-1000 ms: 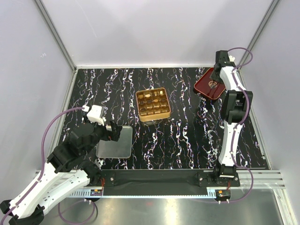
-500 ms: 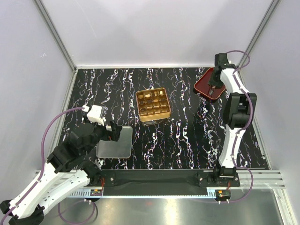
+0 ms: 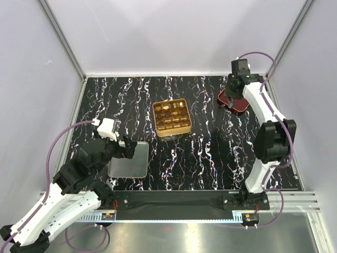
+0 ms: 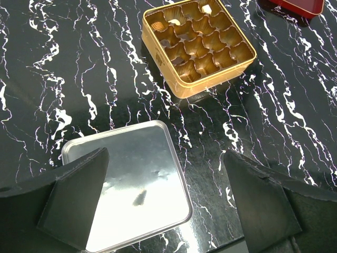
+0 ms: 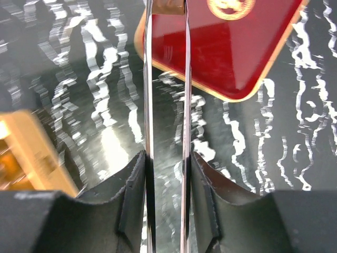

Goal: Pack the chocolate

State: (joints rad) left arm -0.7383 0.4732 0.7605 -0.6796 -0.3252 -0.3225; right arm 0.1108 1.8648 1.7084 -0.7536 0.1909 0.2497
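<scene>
The gold tin (image 3: 171,117) with its grid of cells sits mid-table, and a few pieces of chocolate (image 4: 206,9) lie in its far cells. My right gripper (image 3: 232,90) is at the back right, over the near-left edge of the dark red tray (image 3: 238,101). In the right wrist view its fingers (image 5: 131,184) are shut on a pair of metal tongs (image 5: 149,105). The tong tips pinch a small brown chocolate piece (image 5: 168,6) above the red tray (image 5: 231,47). My left gripper (image 4: 164,174) hangs open over a silver lid (image 4: 129,184), holding nothing.
The silver lid (image 3: 128,159) lies flat at the near left, close to the table's front edge. The gold tin (image 4: 197,45) is beyond it. Frame posts and white walls close in the black marbled table (image 3: 210,153) on three sides.
The right arm has swung left from over the red tray toward its near-left edge, carrying the tongs, and its jaws have drawn in slightly. The left arm has not moved.
</scene>
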